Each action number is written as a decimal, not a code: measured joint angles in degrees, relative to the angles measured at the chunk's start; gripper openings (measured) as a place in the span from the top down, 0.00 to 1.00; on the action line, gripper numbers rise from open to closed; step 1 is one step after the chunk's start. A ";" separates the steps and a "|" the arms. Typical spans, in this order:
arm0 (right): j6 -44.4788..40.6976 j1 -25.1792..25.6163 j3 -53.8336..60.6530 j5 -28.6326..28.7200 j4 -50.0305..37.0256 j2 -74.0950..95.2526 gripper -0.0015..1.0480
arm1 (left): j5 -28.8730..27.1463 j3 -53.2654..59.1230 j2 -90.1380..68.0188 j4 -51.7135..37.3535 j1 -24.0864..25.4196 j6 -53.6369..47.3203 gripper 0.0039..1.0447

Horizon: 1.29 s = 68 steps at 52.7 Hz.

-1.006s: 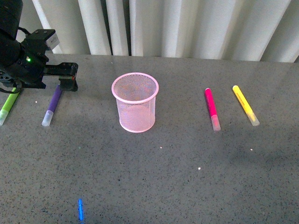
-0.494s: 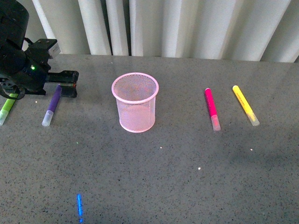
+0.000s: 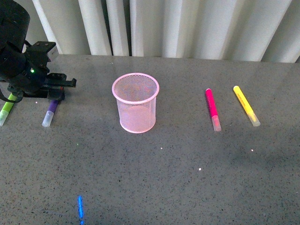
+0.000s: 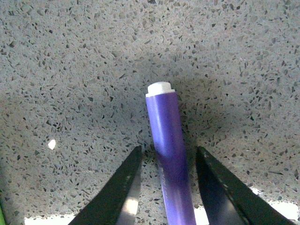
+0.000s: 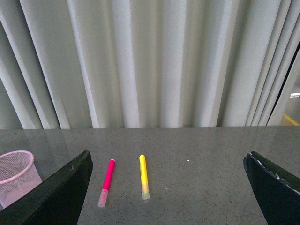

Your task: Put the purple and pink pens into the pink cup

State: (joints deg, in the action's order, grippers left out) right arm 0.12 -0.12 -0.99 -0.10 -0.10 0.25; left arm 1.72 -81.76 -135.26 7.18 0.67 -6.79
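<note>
The light pink mesh cup stands upright mid-table; its edge also shows as the cup. Left of it lies the purple pen, cap toward the front. My left gripper is low over its far end and closing. In the left wrist view the purple pen runs between the two fingers, with a gap on each side. The pink pen lies right of the cup, also seen as the pink pen. My right gripper is wide open and empty, well back from the pink pen; it is out of the front view.
A yellow marker lies just right of the pink pen, also seen as the yellow marker. A lime-green marker lies at the far left, partly under the left arm. White curtains hang behind the grey speckled table.
My left gripper has come down over the purple pen, now covering more of its far end. Pens and cup have not moved.
</note>
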 joint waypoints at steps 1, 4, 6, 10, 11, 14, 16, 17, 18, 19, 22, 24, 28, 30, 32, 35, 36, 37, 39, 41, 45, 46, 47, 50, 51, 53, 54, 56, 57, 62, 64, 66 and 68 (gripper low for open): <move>0.00 0.00 0.00 0.00 0.00 0.00 0.07 | -0.11 0.37 0.11 -0.28 -0.04 0.09 0.68; 0.00 0.00 0.00 0.00 0.00 0.00 0.07 | -0.24 1.09 0.44 -0.76 -0.15 0.48 0.74; 0.00 0.00 0.00 0.00 0.00 0.00 0.07 | -0.26 1.77 0.72 -1.29 -0.24 0.70 0.79; 0.00 0.00 0.00 0.00 0.00 0.00 0.07 | -0.52 3.23 1.46 -2.64 -0.44 1.14 0.87; 0.00 0.00 0.00 0.00 0.00 0.00 0.07 | -0.48 3.82 1.75 -3.13 -0.48 1.38 0.88; 0.00 0.00 0.00 0.00 0.00 0.00 0.07 | -0.11 5.09 2.47 -4.15 -0.61 1.86 0.88; 0.00 0.00 0.00 0.00 0.00 0.00 0.07 | -0.02 6.12 3.06 -4.90 -0.70 2.29 0.88; 0.00 0.00 0.00 0.00 0.00 0.00 0.07 | 0.26 6.84 3.52 -5.79 -0.74 2.82 0.88; 0.00 0.00 0.00 0.00 0.00 0.00 0.07 | 0.48 7.21 3.72 -6.16 -0.79 2.93 0.88; 0.00 0.00 0.00 0.00 0.00 0.00 0.07 | 1.05 8.02 4.13 -6.88 -0.83 3.74 0.88; 0.00 0.00 0.00 0.00 0.00 0.00 0.07 | 2.32 9.62 5.09 -8.28 -1.01 4.87 0.88; 0.00 0.00 0.00 0.00 0.00 0.00 0.07 | 3.08 10.86 5.95 -9.46 -1.22 5.97 0.88; 0.00 0.00 0.00 0.00 0.00 0.00 0.07 | 4.37 13.27 8.33 -12.26 -1.81 8.17 0.88; -0.02 0.00 0.00 0.00 0.00 0.00 0.07 | 4.50 14.49 9.90 -14.08 -2.14 8.74 0.88; 0.00 0.00 0.00 0.00 0.00 0.00 0.07 | 4.79 15.69 11.74 -16.04 -2.51 9.75 0.88; 0.00 0.00 0.00 0.00 0.00 0.00 0.07 | 6.10 17.64 15.23 -19.85 -3.10 11.52 0.88; 0.00 0.00 0.00 0.00 0.00 0.00 0.07 | 6.21 18.05 16.00 -20.72 -3.21 11.96 0.88; 0.00 0.00 0.00 0.00 0.00 0.00 0.07 | 6.27 19.28 18.27 -23.41 -3.63 13.35 0.88; 0.00 0.00 0.00 0.00 0.00 0.00 0.07 | 6.29 20.48 20.63 -26.08 -4.15 14.80 0.88; 0.00 0.00 0.00 0.00 0.00 0.00 0.07 | 6.38 21.73 22.84 -29.03 -4.68 16.24 0.88; 0.00 0.00 0.00 0.00 0.00 0.00 0.07 | 4.92 25.64 27.89 -37.90 -6.51 20.37 0.88; 0.00 0.00 -0.02 0.00 0.00 0.00 0.07 | 4.35 26.60 28.59 -39.95 -7.02 21.05 0.88; 0.00 0.00 0.00 0.00 0.00 0.00 0.07 | 3.87 27.56 29.11 -41.99 -7.54 21.77 0.88; 0.00 0.00 0.00 0.00 0.00 0.00 0.07 | 1.46 31.10 29.66 -48.70 -9.84 23.69 0.88; 0.00 0.00 0.00 0.00 0.00 0.00 0.07 | 0.61 32.48 29.53 -51.04 -10.82 24.09 0.88; 0.00 0.00 0.00 0.00 0.00 0.00 0.07 | -1.01 34.47 28.83 -54.53 -12.66 24.76 0.88; 0.00 0.00 0.00 0.00 0.00 0.00 0.07 | -1.68 35.08 28.46 -55.91 -13.42 24.98 0.88; 0.00 0.00 0.00 0.02 0.00 0.00 0.07 | -2.80 36.24 27.34 -59.41 -15.23 25.29 0.88; 0.00 0.00 0.00 0.00 0.00 0.00 0.07 | -3.39 36.52 26.91 -60.72 -15.96 25.31 0.88; 0.00 0.00 0.00 0.00 0.00 0.00 0.07 | -5.53 37.33 25.16 -66.49 -18.71 26.16 0.88; 0.00 0.00 0.00 0.00 0.00 0.00 0.07 | -6.27 37.35 24.61 -68.22 -19.65 26.47 0.88; 0.00 0.00 0.00 0.00 0.00 0.00 0.07 | -6.80 37.35 24.20 -69.55 -20.59 27.04 0.88; 0.00 0.00 0.00 0.00 0.00 0.00 0.07 | -6.97 37.35 24.00 -69.83 -21.00 27.28 0.88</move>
State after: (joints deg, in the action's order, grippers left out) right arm 0.12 -0.12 -0.99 -0.10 -0.10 0.25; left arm -5.26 -44.40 -111.26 -62.65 -20.34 20.49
